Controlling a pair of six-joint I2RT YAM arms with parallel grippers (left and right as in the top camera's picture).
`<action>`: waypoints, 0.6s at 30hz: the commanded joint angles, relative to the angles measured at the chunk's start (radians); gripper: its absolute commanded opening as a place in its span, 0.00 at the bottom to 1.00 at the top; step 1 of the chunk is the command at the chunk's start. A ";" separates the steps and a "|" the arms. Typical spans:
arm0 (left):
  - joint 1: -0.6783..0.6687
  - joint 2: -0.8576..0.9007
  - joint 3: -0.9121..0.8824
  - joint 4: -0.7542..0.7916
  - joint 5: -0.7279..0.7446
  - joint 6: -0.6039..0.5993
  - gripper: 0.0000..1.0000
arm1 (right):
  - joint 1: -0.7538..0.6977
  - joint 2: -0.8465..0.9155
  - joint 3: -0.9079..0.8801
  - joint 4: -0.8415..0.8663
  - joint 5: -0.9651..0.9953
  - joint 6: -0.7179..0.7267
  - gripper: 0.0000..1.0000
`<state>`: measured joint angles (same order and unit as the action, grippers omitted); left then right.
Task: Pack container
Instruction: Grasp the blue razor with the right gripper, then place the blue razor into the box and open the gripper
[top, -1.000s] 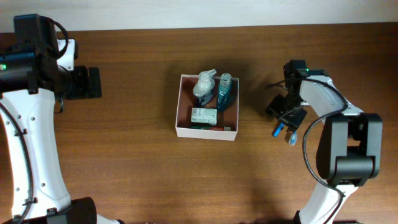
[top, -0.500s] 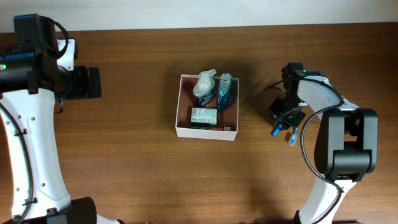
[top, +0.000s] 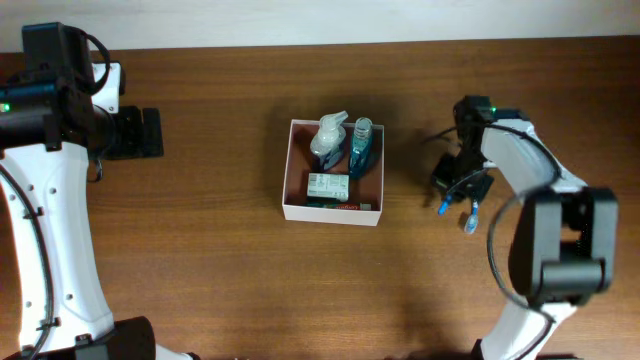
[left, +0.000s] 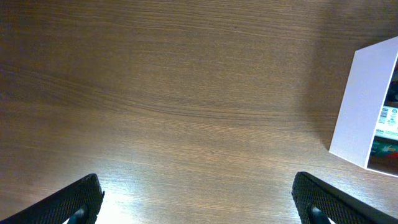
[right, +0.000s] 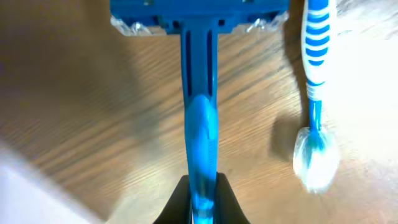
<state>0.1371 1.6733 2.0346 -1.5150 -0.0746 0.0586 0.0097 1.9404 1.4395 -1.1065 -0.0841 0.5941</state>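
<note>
Blue razor (right: 200, 106) is pinched by its handle in the right gripper (right: 200, 198), head pointing away from the wrist. The container (top: 332, 213) lies mid-table to that gripper's left, nearer this arm than the other.

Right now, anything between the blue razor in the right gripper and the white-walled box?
Nothing visible. Only bare wooden table lies between the right gripper, shut on the blue plastic razor, and the square white-walled container. The blue-and-white striped toothbrush lies on the razor's far side, away from the container.
</note>
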 joint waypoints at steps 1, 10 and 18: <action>0.003 -0.019 0.010 -0.001 0.007 -0.010 0.99 | 0.063 -0.158 0.074 -0.034 0.002 -0.071 0.04; 0.003 -0.019 0.010 0.000 0.007 -0.010 0.99 | 0.418 -0.462 0.097 -0.060 0.019 -0.404 0.04; 0.003 -0.019 0.010 0.000 0.007 -0.010 0.99 | 0.711 -0.473 0.096 -0.053 0.127 -0.708 0.04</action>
<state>0.1371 1.6733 2.0346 -1.5154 -0.0746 0.0586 0.6708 1.4502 1.5234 -1.1633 -0.0330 0.0578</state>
